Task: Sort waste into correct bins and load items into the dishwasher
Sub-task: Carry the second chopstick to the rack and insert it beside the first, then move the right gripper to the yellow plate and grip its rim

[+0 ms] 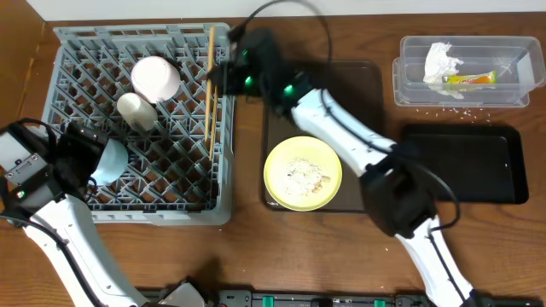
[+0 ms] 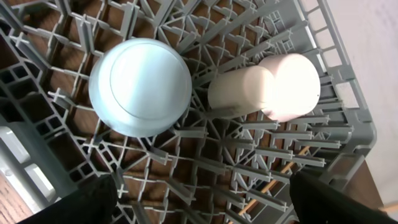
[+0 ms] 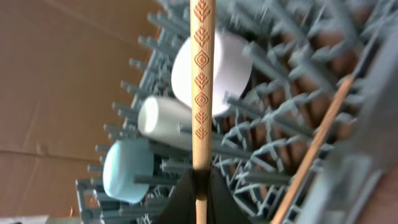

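Note:
The grey dish rack (image 1: 171, 192) holds an upturned white bowl (image 1: 155, 77), a small white cup (image 1: 136, 111) and a light blue bowl (image 1: 113, 162). My right gripper (image 1: 226, 75) is over the rack's right edge. In the right wrist view it (image 3: 200, 186) is shut on a patterned wooden chopstick (image 3: 202, 81). A second chopstick (image 3: 314, 146) lies in the rack. My left gripper (image 2: 202, 199) is open and empty above the rack, next to the blue bowl (image 2: 140, 87). The pale yellow plate (image 1: 281, 158) carries rice crumbs (image 1: 305, 176). The napkin (image 1: 442, 61) and wrapper (image 1: 471, 79) lie in the clear tub (image 1: 409, 85).
The plate sits on a dark brown serving tray (image 1: 367, 81) between the rack and the bins. The black tray (image 1: 465, 162) lies in front of the clear tub. A few crumbs lie on the table by the tub.

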